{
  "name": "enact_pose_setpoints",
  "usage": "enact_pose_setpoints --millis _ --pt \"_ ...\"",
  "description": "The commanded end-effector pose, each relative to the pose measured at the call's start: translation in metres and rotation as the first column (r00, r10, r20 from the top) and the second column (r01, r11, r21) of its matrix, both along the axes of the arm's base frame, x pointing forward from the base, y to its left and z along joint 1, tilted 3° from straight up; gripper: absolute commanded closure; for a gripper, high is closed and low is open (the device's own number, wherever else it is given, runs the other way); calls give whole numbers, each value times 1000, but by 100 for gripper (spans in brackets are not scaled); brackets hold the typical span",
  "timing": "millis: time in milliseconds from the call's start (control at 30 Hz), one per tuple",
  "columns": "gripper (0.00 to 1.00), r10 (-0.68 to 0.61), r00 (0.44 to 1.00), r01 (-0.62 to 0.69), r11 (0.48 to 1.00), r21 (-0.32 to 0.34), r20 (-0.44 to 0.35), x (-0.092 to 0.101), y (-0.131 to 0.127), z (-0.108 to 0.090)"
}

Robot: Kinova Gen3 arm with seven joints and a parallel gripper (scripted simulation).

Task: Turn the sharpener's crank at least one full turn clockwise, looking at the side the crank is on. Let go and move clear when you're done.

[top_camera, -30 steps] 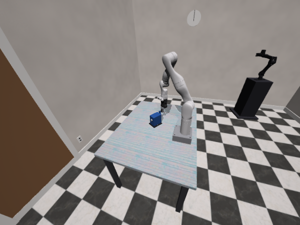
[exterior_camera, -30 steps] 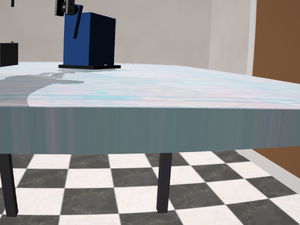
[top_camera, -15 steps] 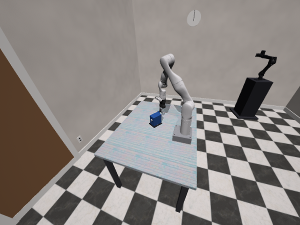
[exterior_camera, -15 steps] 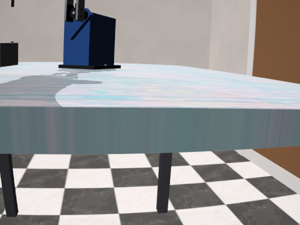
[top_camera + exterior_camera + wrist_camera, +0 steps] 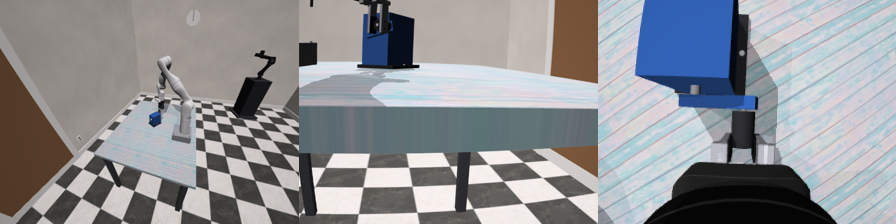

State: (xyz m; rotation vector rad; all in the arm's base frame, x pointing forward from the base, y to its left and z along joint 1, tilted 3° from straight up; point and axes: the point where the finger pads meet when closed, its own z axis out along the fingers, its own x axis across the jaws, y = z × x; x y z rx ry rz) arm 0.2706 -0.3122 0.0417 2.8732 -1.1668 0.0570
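The blue box-shaped sharpener [image 5: 155, 119] [image 5: 398, 40] [image 5: 687, 26] stands upright on a thin black base on the table [image 5: 149, 154] [image 5: 473, 82] [image 5: 831, 63]. Its blue crank arm [image 5: 718, 102] lies across the side that faces my wrist camera. A black crank handle [image 5: 743, 125] [image 5: 377, 27] sticks out from the arm's end. My gripper [image 5: 160, 111] [image 5: 378, 30] [image 5: 742, 143] reaches down beside the sharpener and is shut on this handle. In the exterior view the fingers stand on either side of the handle, near the top of the crank side.
The arm's grey base [image 5: 182, 134] is bolted to the table, right of the sharpener. A black pedestal [image 5: 250, 99] [image 5: 307, 53] with a camera arm stands on the floor, far to the right. The table's edges are well away from the sharpener.
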Motion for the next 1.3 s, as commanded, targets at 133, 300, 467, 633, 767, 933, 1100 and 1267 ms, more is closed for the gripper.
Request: enact_pose_setpoints --millis 133,300,467,633,767,933,1100,1267 --pt "100 -2 1000 2 1000 2 -2 1 -1 -8" --pt "100 -2 1000 2 1000 2 -2 1 -1 -9" --pt "100 -2 1000 2 1000 2 -2 1 -1 -10" --pt "100 -2 1000 2 1000 2 -2 1 -1 -10" --pt "100 -2 1000 2 1000 2 -2 1 -1 -10" --pt "100 -2 1000 2 1000 2 -2 1 -1 -10" --pt "100 -2 1000 2 1000 2 -2 1 -1 -10" --pt "100 -2 1000 2 1000 2 -2 1 -1 -10"
